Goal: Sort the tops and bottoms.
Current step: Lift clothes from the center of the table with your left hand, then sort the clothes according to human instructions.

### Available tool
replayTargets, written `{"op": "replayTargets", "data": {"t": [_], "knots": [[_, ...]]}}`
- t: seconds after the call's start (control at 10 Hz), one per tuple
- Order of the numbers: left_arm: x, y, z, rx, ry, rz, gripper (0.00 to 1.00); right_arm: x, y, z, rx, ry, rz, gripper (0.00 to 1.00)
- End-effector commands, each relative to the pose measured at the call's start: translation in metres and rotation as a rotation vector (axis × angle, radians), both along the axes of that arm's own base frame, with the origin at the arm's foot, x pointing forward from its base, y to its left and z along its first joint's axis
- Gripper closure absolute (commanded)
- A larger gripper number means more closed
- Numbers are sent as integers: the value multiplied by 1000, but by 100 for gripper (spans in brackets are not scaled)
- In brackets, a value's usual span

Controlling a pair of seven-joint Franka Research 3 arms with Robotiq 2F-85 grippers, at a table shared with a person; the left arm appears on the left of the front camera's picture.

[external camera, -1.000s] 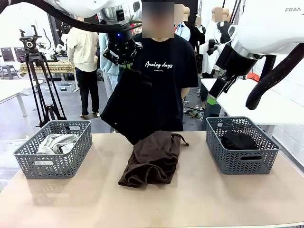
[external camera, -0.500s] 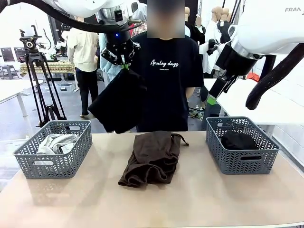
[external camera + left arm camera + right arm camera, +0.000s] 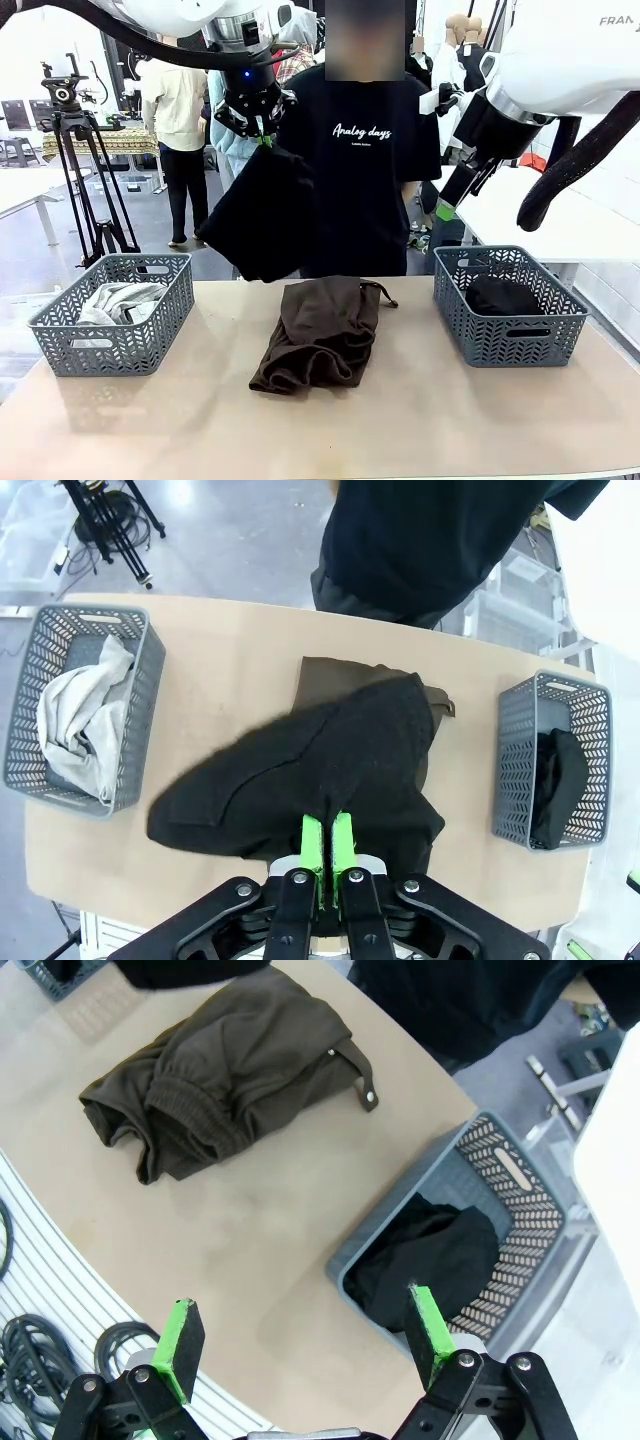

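**A:** What has the left claw [image 3: 327, 845] got?

**B:** Its pads are pressed together on a fold of the black garment [image 3: 262, 215]. The cloth hangs free from the claw above the far edge of the worktop [image 3: 420, 430], a little left of the middle, and clear of the surface.

**A:** And the right claw [image 3: 303, 1332]?

**B:** Spread wide with nothing between the pads. It is raised over the right end of the worktop, near the right basket [image 3: 560, 340].

**A:** So how much is sorted?

**B:** About half, I'd judge. The pale grey-blue garment [image 3: 115, 300] lies in the left basket [image 3: 60, 340] by the left edge. A second black garment [image 3: 503, 295] sits bunched in the right basket by the right edge.

**A:** What's left?

**B:** Two pieces. One is the garment in the air, which needs a basket. I can't tell from its shape whether it is a top or a bottom. The other is the brown garment [image 3: 320, 335], which lies crumpled mid-worktop toward the far edge with its strap end pointing at the person [image 3: 365, 180] standing there. Neither claw touches it.
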State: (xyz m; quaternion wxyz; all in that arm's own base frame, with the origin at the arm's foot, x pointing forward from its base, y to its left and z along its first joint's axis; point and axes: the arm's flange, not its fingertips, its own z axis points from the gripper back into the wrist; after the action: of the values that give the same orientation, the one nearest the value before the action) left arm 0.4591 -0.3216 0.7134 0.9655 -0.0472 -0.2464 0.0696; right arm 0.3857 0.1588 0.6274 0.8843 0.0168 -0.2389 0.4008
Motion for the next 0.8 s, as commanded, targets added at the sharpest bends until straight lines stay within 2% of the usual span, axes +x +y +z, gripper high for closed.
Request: {"op": "replayTargets", "data": {"t": [0.0,0.7], "knots": [[-3,5,3,-16,-2,5,100,0,-1,-1,-2,5,-2,0],[-3,5,3,-16,-2,5,100,0,-1,-1,-2,5,-2,0]]}}
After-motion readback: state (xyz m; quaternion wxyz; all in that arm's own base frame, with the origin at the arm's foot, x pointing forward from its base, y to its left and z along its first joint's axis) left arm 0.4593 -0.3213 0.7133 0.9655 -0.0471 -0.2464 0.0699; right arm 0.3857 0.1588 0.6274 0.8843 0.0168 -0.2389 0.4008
